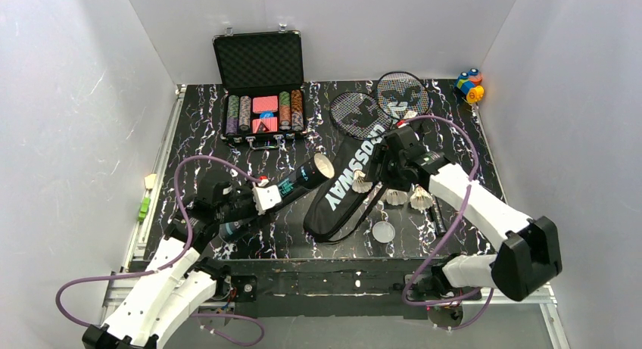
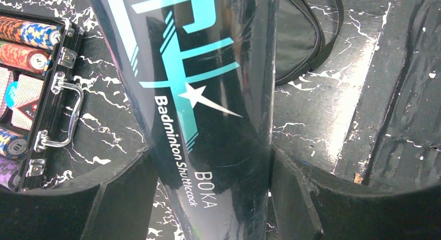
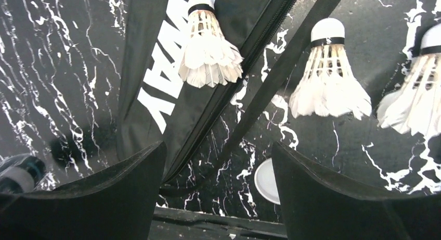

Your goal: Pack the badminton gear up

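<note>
1. Small round disc (image 1: 384, 231): lies flat on the black marbled table (image 1: 193, 148), close to the front edge and just beside the wide end of the bag.
2. Left gripper (image 2: 213, 155): squeezes the long black tube (image 1: 301, 178) at the near left, with one finger pressed on each side.
3. Long black tube: slants from near left to far right. Has its open mouth at the far right end, just beside the bag. Shows teal print and the white words "Badminton Shuttlecock" along its side.
4. Black bag (image 1: 341, 194): lies flat in the middle of the table. Runs the long way from near left to far right, with the wide end near and the thin end far. Says CROSSWAY in big white letters along its length.
5. Right gripper (image 3: 218, 146): hangs over the right edge of the bag with fingers wide apart and nothing between them.
6. First shuttlecock (image 3: 208, 47): rests on the bag. Second shuttlecock (image 3: 328, 73) and third shuttlecock (image 3: 416, 89): lie on the table just to the right. All three: point the round cork tips far and the feathers near.
7. Left racket (image 1: 358, 114) and right racket (image 1: 403, 94): lie flat side by side, heads at the far end, shafts running toward the near right and hidden under the right arm.
8. Poker chip case (image 1: 261, 99): stands open at the far left, lid up.
9. Toy blocks (image 1: 469, 85): sit in the far right corner.
</note>
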